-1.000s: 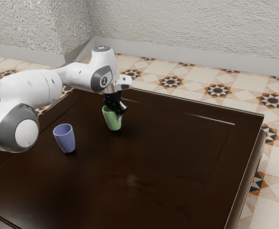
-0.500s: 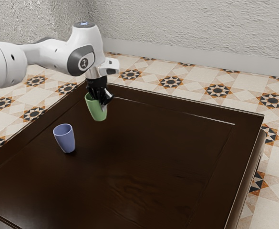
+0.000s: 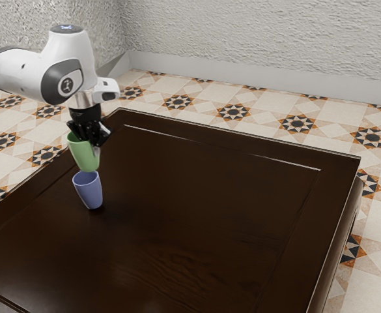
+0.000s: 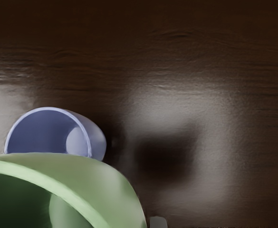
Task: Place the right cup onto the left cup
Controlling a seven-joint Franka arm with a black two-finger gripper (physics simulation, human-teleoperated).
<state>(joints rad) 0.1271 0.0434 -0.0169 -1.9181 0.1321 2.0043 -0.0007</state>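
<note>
Green cup (image 3: 84,156) — held aloft, blue cup (image 3: 89,193) — upright

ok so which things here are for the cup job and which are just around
For the job:
- green cup, held above the blue one
- blue cup, upright on the table
- gripper, holding the green cup

Just around:
- table, only the surface beneath
- tiled floor
- wall
</note>
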